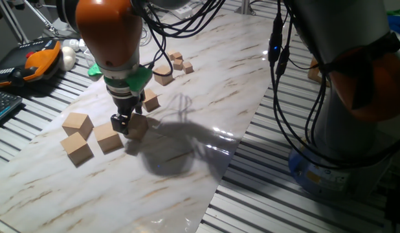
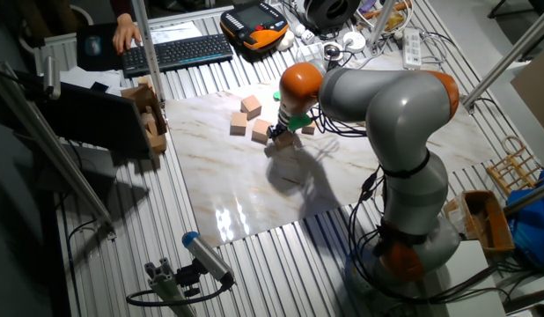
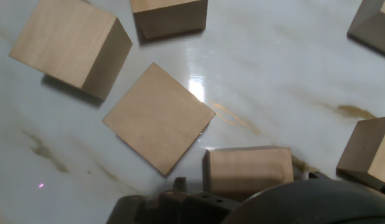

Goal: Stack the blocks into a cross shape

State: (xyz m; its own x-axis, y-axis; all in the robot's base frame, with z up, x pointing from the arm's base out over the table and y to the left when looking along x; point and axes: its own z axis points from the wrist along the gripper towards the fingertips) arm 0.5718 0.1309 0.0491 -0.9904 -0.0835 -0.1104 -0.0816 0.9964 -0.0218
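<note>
Presently, gripper (image 1: 127,124): fingers open over one block (image 1: 138,125), largely hidden.
That block: bottom edge cut off in hand view.
Remaining blocks (image 1: 77,123): three, beside it on the marble board (image 1: 206,97); several more farther back.

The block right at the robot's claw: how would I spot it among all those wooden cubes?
Find the white marble-patterned board on the slatted table, then follow the orange arm down to its gripper. The block sits on the board right against the dark fingers. Three same-sized tan cubes cluster on its other side, away from the gripper, and the smaller cubes lie farther back.
</note>
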